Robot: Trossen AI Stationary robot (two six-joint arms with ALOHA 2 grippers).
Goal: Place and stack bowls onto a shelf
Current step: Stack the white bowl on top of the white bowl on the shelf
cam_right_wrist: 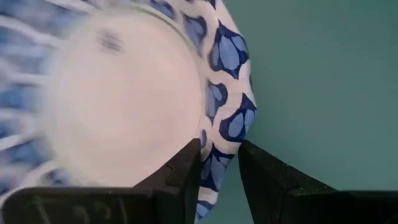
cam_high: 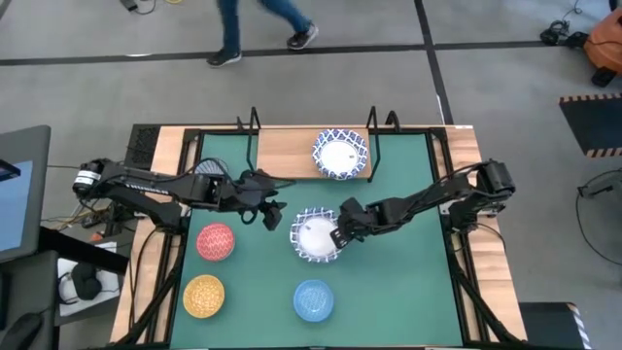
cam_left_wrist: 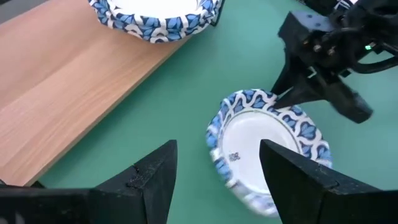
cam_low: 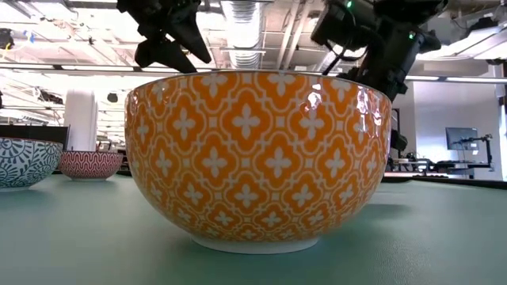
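Bowls are spread over the green table mat and the shelf: one white bowl with a blue lattice rim sits on the light-wood board at the far side of the table, toward the board's right end, between the thin black upright posts. A second white bowl with a blue lattice rim is in the middle of the mat, tilted, and the right tool is closing around its rim on the right side; the right wrist view shows one dark finger inside the rim and the other outside, still partly open around the patterned edge. In the left wrist view the same bowl shows its white inside and a small mark, with the right arm's dark gripper at its far rim. The left tool hangs just left of this bowl, over the mat and near the front edge of the shelf, its two fingers spread wide with nothing between them. To the left on the mat lies the red patterned bowl, in front of it the yellow patterned bowl, and to the right of that the blue bowl. A grey-blue patterned bowl shows partly under the left arm. In the low view the yellow-orange bowl fills the foreground.
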